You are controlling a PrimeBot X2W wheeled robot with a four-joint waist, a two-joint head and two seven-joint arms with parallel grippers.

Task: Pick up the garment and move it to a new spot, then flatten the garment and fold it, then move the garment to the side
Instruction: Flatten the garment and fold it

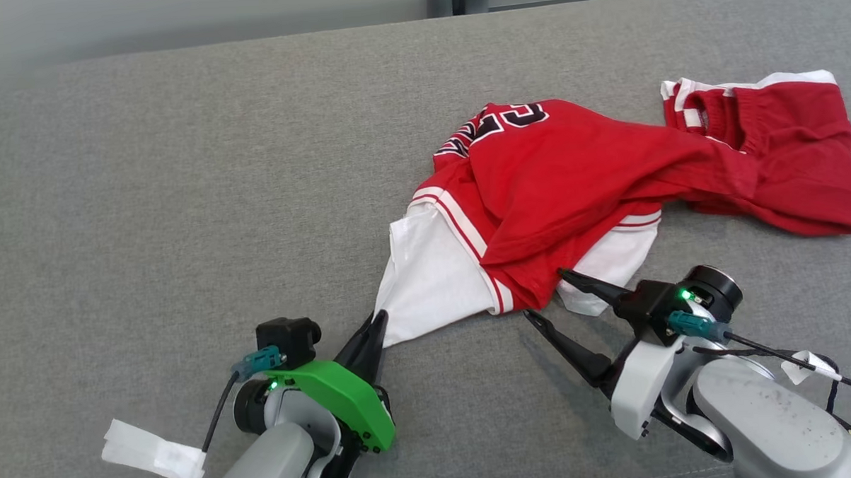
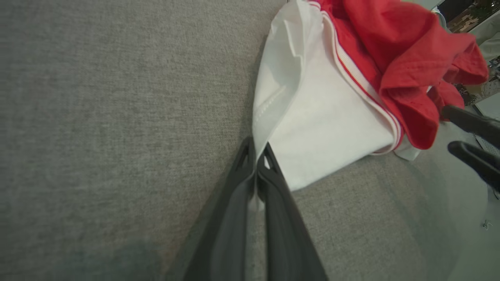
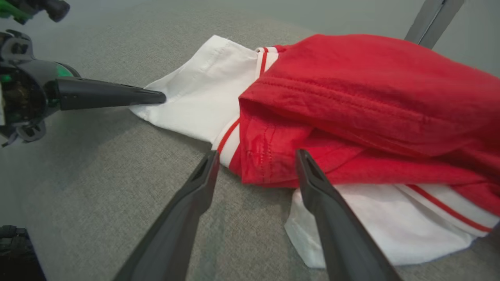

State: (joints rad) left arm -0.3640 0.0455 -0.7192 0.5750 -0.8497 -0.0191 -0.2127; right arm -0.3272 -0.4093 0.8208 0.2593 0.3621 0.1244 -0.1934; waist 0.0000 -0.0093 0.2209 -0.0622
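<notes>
Lab-like room with a grey fabric-covered worktable [image 1: 182, 169]

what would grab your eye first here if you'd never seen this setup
The bright red and white garment stands out at once, lying crumpled right of centre on the grey fabric surface. At its near white corner the left gripper is pinched shut on the cloth. The right gripper is open at the red hem beside it.
</notes>
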